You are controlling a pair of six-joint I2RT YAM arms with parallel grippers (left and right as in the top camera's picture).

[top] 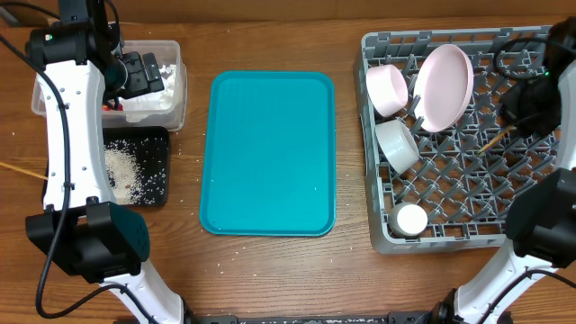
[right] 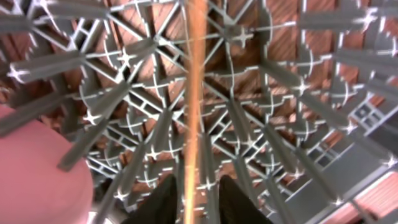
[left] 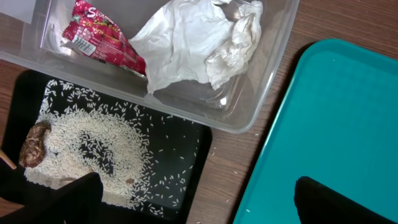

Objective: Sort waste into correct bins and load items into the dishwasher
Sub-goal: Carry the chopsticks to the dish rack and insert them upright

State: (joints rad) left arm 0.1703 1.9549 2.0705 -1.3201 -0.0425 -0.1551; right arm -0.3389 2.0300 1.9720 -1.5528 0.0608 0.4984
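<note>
The clear tub (left: 273,62) holds the red-and-white wrapper (left: 99,40) and the crumpled napkin (left: 199,43). Beside it, the black tray (left: 186,180) carries white rice (left: 87,143) and a brown scrap (left: 34,146). My left gripper (left: 199,205) hangs above them, wide open and empty. In the grey dish rack (top: 468,207) stand a plate (top: 444,85), two bowls (top: 387,88) and a cup (top: 411,219). A wooden chopstick (right: 194,93) leans into the rack between the fingers of my right gripper (right: 202,202). They stand slightly apart from it, with a gap on each side.
The teal tray (top: 270,153) lies bare in the middle of the table, between the bins and the rack. Another thin wooden stick (top: 22,169) lies on the table at the far left edge. Stray rice grains dot the wood around the black tray.
</note>
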